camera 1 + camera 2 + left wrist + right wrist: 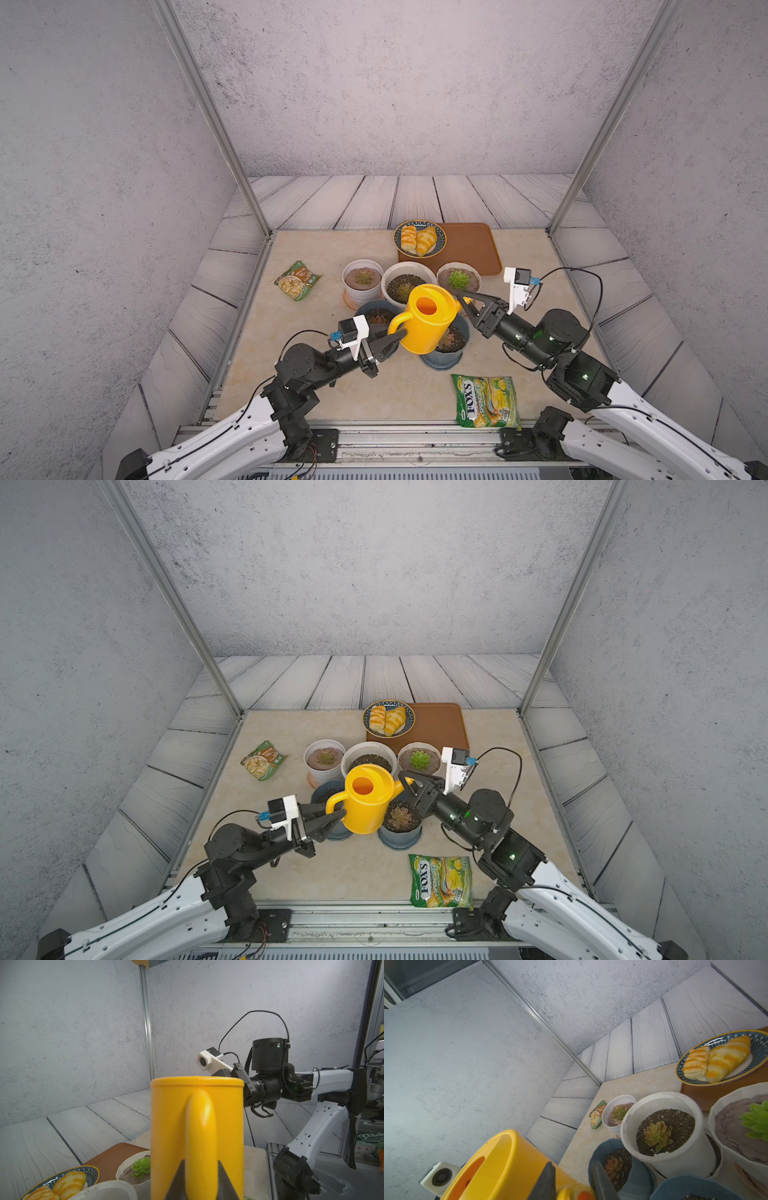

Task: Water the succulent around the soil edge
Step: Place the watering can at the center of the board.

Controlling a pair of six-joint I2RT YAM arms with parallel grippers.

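Observation:
A yellow watering can (428,320) hangs upright above the cluster of potted succulents. My left gripper (401,334) is shut on its handle (200,1130). My right gripper (463,298) has a finger on each side of the spout (577,1192) and is closed against it. Under the can stand two blue pots (449,340) (376,318) with reddish succulents. Behind it are a white pot with dark soil (402,286), a tall white pot (363,277) and a faceted bowl holding a bright green succulent (458,279). The can hides part of the blue pots.
A plate of bread (419,237) sits on a brown tray (469,245) behind the pots. A snack bag (297,280) lies to the left. A green Fox's candy bag (486,401) lies at the front edge. Metal frame posts (249,208) stand at the table's back corners.

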